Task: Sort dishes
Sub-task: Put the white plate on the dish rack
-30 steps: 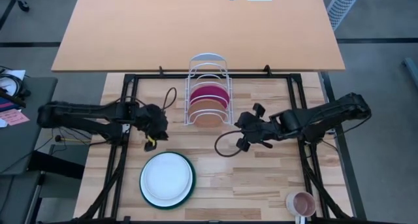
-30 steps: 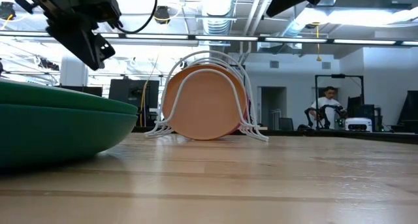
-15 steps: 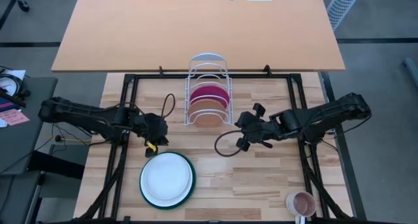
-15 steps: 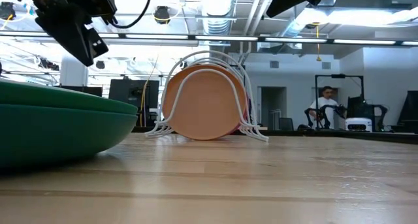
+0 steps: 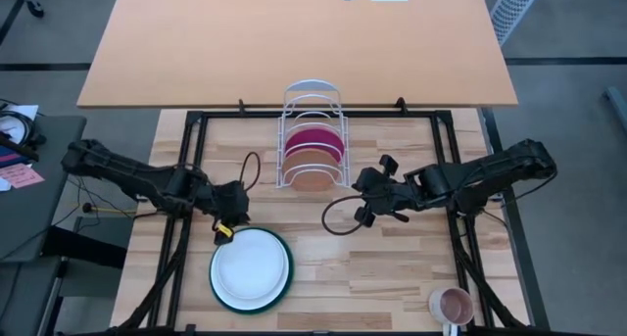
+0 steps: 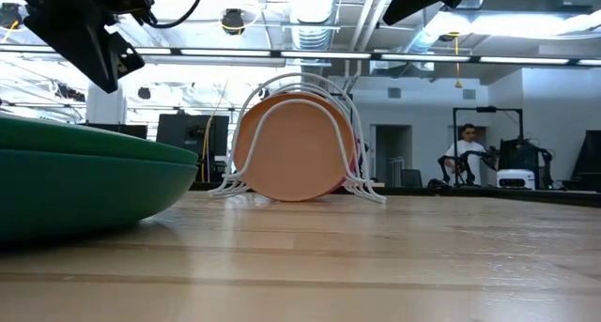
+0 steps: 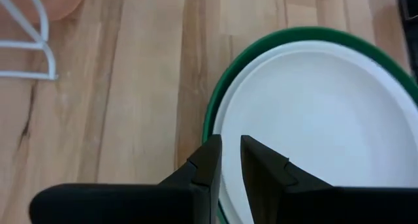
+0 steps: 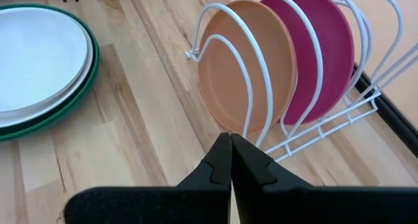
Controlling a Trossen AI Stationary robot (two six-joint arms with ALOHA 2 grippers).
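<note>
Above the white plate (image 5: 251,265) rim, my left gripper (image 7: 231,160) hangs slightly parted, empty; right gripper (image 8: 230,160) clenched. Risk: pinching the green plate (image 7: 215,101) too.

Left gripper (image 5: 229,226) nearly closed, tilted down; right gripper (image 5: 363,203) closed, arm waiting

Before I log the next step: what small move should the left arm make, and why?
Probably lower the left tool onto the near rim of the white plate. Its fingers stand slightly apart above that rim; the plate lies on the green plate, and the rack has empty slots.
</note>
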